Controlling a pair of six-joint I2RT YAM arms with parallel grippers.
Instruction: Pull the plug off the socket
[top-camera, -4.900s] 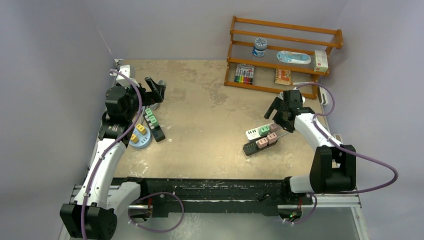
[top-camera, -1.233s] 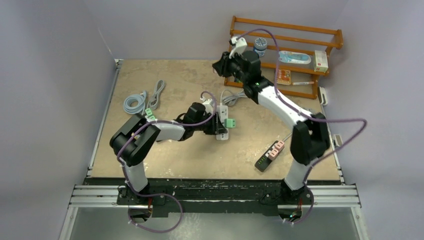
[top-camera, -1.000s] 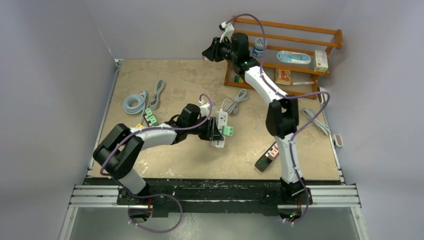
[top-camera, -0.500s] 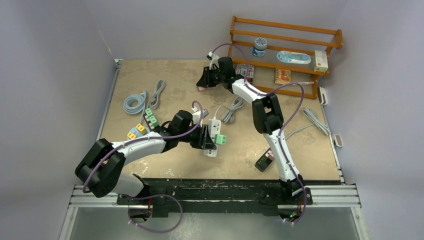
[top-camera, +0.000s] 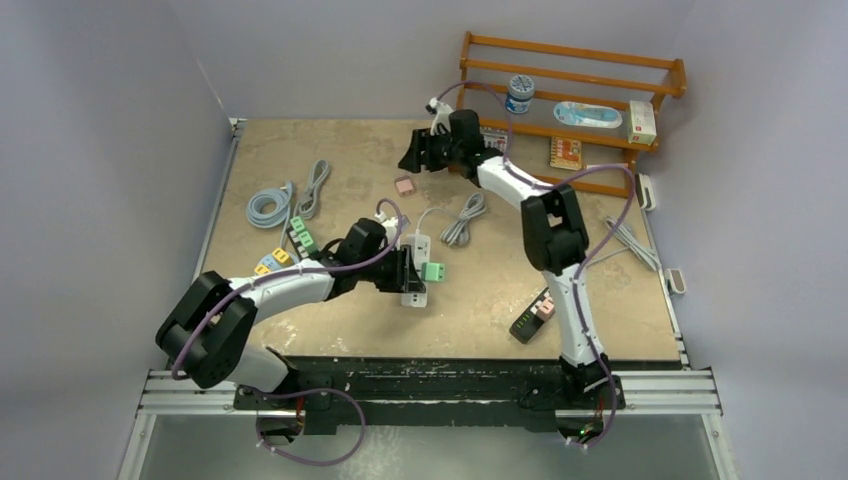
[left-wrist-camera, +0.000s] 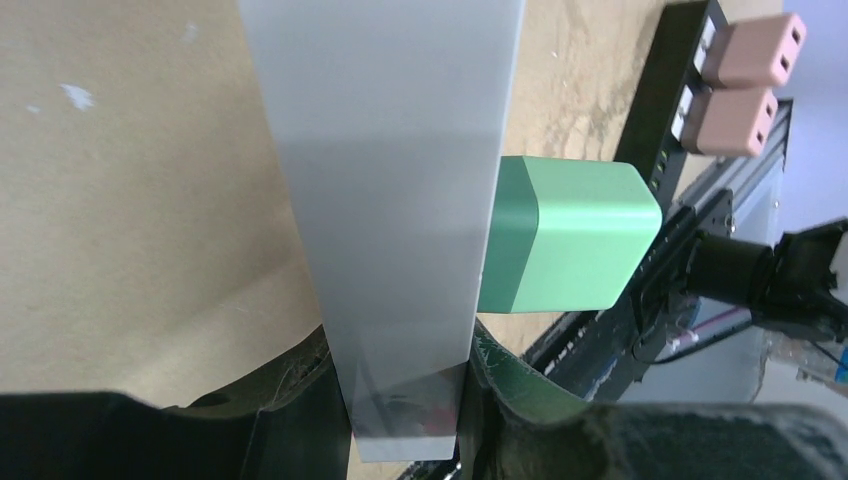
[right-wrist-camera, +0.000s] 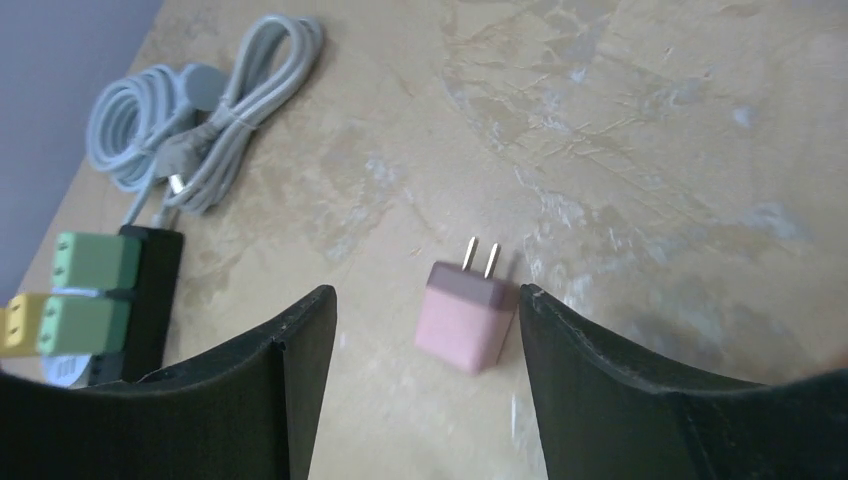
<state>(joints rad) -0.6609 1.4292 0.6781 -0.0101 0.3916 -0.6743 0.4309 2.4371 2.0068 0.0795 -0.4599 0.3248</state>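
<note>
Two arms rise from a black rail (top-camera: 430, 375) at the near edge of a tan, mottled table (top-camera: 340, 320) marked with pale scuffs. Just past the rail on the right lies a black power strip (top-camera: 531, 317) with pink plugs seated in it.

Nearer the middle, the left gripper (top-camera: 404, 272) is clamped across a white power strip (top-camera: 414, 268), with its fingers (left-wrist-camera: 290, 430) pressed to both long sides near one end. A green plug (top-camera: 434, 271) sits in that strip. It is a boxy block with rounded corners and a darker green base, it sticks out sideways, and its prongs are buried out of sight.

To the left, a second black strip (top-camera: 303, 243) carries more green plugs, with yellow plugs (top-camera: 267, 266) just beside it. Behind these lie grey cable coils (top-camera: 268, 208). Another bundled cable (top-camera: 462, 218) lies right of the white strip.

Farther back, a pink plug (top-camera: 404, 185) lies flat and loose on the table. It is a small rounded block with a darker band at the end where two bare metal prongs stick out. The right gripper (top-camera: 415, 160) hangs over it with its jaws spread wide, holding nothing and touching nothing.

At the far right, a wooden shelf (top-camera: 570, 105) stands against a pale lilac wall (top-camera: 330, 60) and holds a jar, packets and markers.
</note>
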